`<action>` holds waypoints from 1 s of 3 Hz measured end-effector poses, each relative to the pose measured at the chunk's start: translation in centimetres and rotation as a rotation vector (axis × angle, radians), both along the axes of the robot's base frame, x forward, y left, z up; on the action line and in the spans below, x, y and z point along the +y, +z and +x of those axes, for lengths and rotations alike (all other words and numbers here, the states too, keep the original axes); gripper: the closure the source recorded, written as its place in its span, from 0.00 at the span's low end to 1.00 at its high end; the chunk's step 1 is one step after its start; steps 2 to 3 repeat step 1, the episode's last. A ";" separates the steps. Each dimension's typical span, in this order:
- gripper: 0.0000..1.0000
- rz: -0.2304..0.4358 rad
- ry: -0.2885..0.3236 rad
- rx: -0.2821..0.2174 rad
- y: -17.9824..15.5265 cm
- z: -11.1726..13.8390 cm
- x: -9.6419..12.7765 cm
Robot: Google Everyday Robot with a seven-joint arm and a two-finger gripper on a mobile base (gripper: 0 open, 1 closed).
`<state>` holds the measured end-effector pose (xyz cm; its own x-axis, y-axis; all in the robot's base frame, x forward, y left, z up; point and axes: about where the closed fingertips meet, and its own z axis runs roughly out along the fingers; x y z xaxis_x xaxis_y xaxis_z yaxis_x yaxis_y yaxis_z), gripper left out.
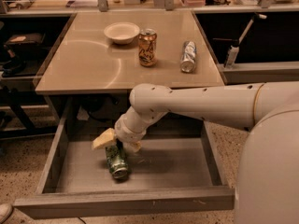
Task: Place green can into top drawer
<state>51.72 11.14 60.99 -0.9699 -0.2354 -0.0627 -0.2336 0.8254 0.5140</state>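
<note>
The green can (117,162) lies on its side on the bottom of the open top drawer (168,169), left of the middle, its silver end facing the front. My gripper (118,143) reaches down from under the table edge and sits right over the can's far end. Its pale fingers (103,139) are spread to either side of the can, wider than the can, so the gripper is open. The can rests on the drawer floor.
On the tan table (88,64) stand a white bowl (121,32) and an upright orange-brown can (147,47), and a silver-white can (188,56) lies on its side. My white arm (201,104) crosses over the drawer's right half. Dark shelves flank the table.
</note>
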 end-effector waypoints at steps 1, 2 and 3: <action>0.00 0.000 0.000 0.000 0.0 0.0 0.0; 0.00 0.000 0.000 0.000 0.0 0.0 0.0; 0.00 0.000 0.000 0.000 0.0 0.0 0.0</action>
